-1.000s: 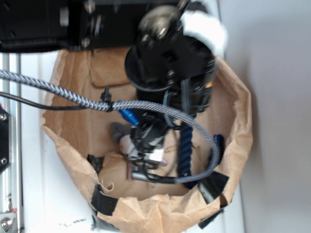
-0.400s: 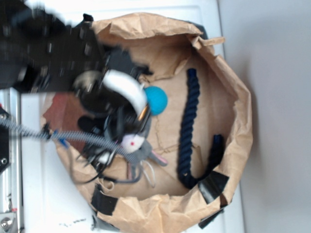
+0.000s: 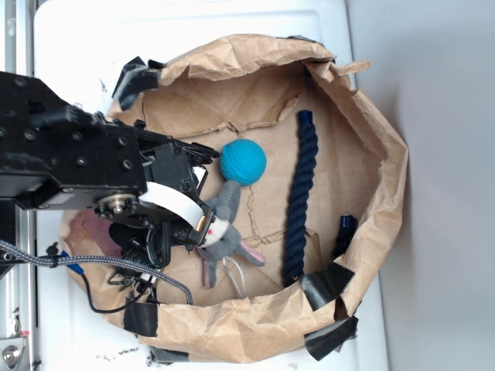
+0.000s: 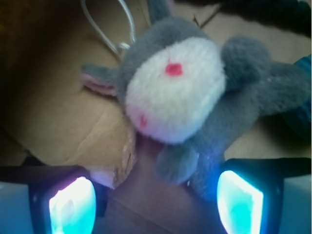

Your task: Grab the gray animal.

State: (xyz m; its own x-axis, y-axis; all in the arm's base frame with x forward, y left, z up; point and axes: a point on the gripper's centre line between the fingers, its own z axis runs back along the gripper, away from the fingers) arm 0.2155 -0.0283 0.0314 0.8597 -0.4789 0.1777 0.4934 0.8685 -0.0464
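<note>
The gray animal [image 3: 224, 224] is a small plush rabbit with a whitish face and pink-lined ears. It lies on the brown paper floor, just below the teal ball [image 3: 243, 161]. My gripper [image 3: 199, 229] reaches in from the left and its tip is at the toy's face. In the wrist view the gray animal [image 4: 180, 92] fills the upper middle. My gripper [image 4: 156, 204] is open. One plush limb hangs down between the glowing pads [image 4: 239, 202], close to the right one and not pinched.
Everything sits in a crumpled brown paper bag [image 3: 383, 193] with raised walls and black tape patches [image 3: 325, 284]. A dark navy rope [image 3: 298, 201] lies to the right of the toy. Cables [image 3: 131, 270] trail at the lower left under the arm.
The arm has swung from over the bag's middle to the left side, uncovering the ball and the rope. The gray animal lies about where it was.
</note>
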